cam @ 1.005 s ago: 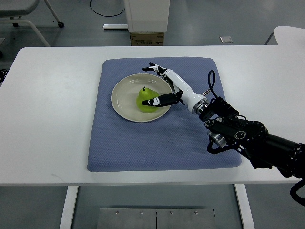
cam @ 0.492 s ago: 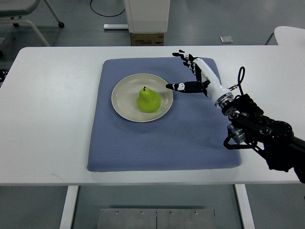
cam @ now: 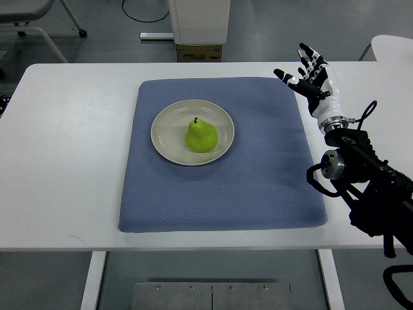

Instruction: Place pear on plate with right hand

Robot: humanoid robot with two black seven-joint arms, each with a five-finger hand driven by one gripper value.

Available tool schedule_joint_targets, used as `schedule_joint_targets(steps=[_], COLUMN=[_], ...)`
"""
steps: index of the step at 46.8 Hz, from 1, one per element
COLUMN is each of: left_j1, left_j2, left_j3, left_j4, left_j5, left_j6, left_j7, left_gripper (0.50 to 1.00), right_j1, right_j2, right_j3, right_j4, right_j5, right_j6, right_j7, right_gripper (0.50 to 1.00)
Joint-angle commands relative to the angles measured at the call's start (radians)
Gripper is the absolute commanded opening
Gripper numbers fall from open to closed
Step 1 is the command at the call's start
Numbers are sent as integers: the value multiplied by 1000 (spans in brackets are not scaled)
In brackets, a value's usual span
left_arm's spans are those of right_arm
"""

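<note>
A green pear [cam: 202,136] stands upright on a beige round plate [cam: 169,123] on the blue mat [cam: 219,187]. My right hand [cam: 308,73] is open, fingers spread, over the white table just past the mat's far right corner, well clear of the plate. It holds nothing. Its black arm [cam: 361,181] comes in from the right edge. The left arm does not show.
The white table [cam: 71,142] lies all around the mat. Beyond its far edge stand a white pedestal with a cardboard box [cam: 199,52] and a chair base [cam: 39,26]. Another white surface [cam: 393,46] shows at the far right.
My right hand drew back to the right and away, from the plate to beyond the mat's right corner.
</note>
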Motion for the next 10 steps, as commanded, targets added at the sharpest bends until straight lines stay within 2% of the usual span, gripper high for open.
schedule_joint_targets(steps=[1,10], left_j1=[0,0], left_j2=[0,0], left_j3=[0,1], left_j4=[0,0], left_j5=[0,0], left_j6=[0,0], left_j7=[0,0], left_gripper=[1000,1000], right_j1=[-10,-15], right_j2=[26,57], right_j3=[31,45], right_j4=[-9,-12], right_j5=[0,0], right_j6=[-8,-14], right_j7=[1,3], right_gripper=[1000,1000])
